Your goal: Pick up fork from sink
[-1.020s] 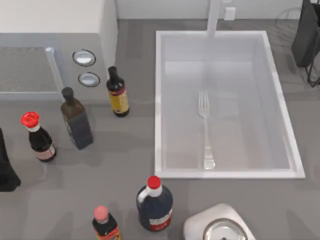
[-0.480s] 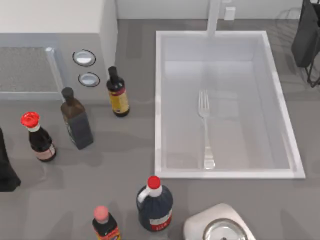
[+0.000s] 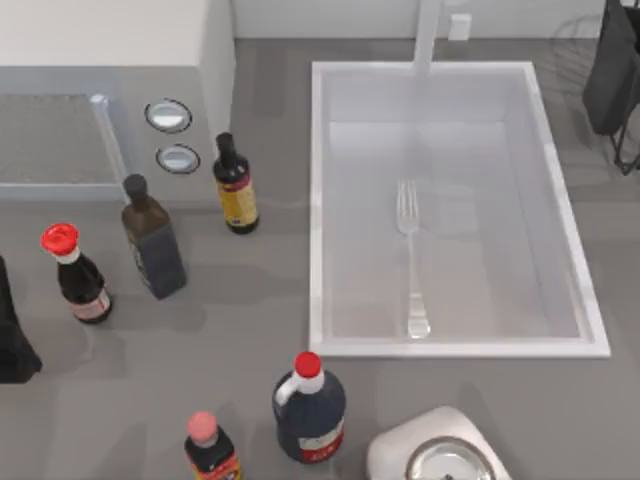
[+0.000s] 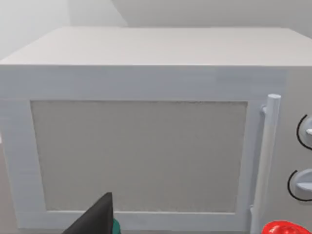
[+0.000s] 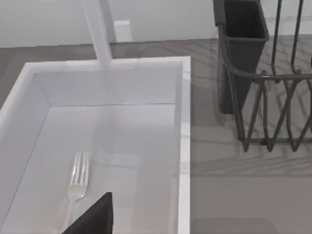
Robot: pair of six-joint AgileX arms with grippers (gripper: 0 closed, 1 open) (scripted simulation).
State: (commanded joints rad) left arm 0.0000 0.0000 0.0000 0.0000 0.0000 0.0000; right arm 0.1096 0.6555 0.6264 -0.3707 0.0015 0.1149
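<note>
The fork [image 3: 410, 255] lies flat on the floor of the sink [image 3: 318, 200], lengthwise, with its tines toward the faucet [image 3: 428, 35] and its rounded handle end near the front wall. The right wrist view looks into the sink [image 5: 184, 146] from above its front, with the fork's tines [image 5: 78, 175] there. A dark part of my right gripper [image 5: 92, 219] sits at that view's lower edge, apart from the fork. My left arm [image 3: 12, 340] is parked at the table's left edge, and a dark part of my left gripper [image 4: 95, 222] faces the microwave [image 4: 141, 151].
A microwave [image 3: 100, 100] stands at the back left. Several dark sauce bottles [image 3: 152, 240] stand left of and in front of the sink. A wire dish rack with a dark caddy [image 3: 612, 70] is at the back right. A rounded metal appliance [image 3: 440, 455] sits at the front edge.
</note>
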